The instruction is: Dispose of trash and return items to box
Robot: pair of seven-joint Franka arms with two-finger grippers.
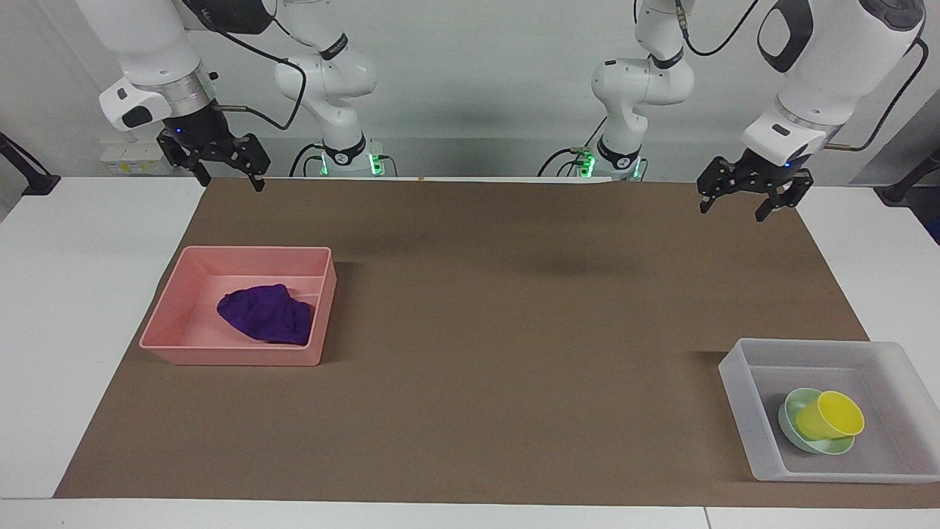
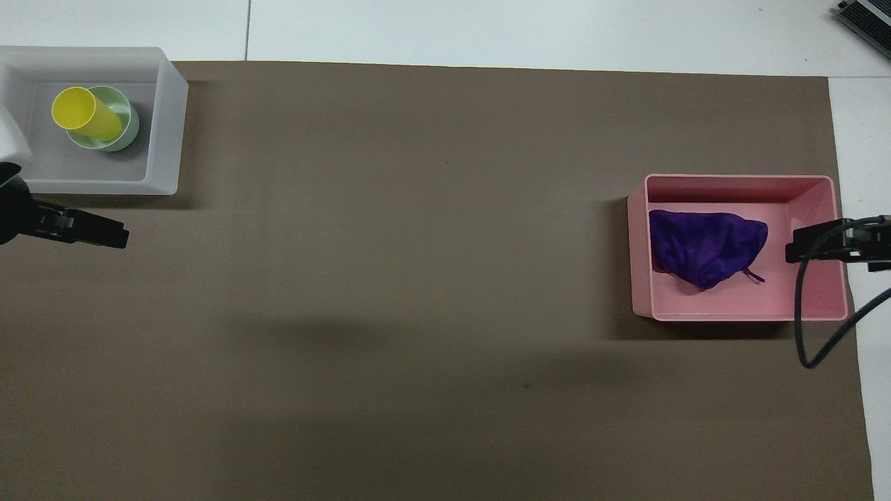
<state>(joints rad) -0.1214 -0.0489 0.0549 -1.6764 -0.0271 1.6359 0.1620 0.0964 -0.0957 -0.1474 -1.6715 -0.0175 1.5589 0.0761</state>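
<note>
both franka arms hang clear of the brown mat [image 1: 470,345] with the job apparently done: the purple rag [image 1: 266,314] lies crumpled in the pink bin [image 1: 220,355] at the right arm's end of the mat, while the yellow cup [image 1: 830,415] sits tipped inside the mint-green bowl [image 1: 792,433], both in the translucent tray [image 1: 742,397] at the left arm's end of the mat and farther from the robots than the bin. the left gripper [image 1: 750,201], fingers spread and holding nothing, hovers over the edge of the mat closest to the robots, well apart from the tray; the right gripper [image 1: 222,167], likewise splayed and empty, hangs high above the bin. judging from how things lie, the only step left is a tidy retreat. done well, that means lifting each arm straight away from the mat, keeping the fingers parted so nothing is snagged, and steering clear of the tray's low wall, since the tilted cup looks as if a light knock could roll it out of the bowl.
</note>
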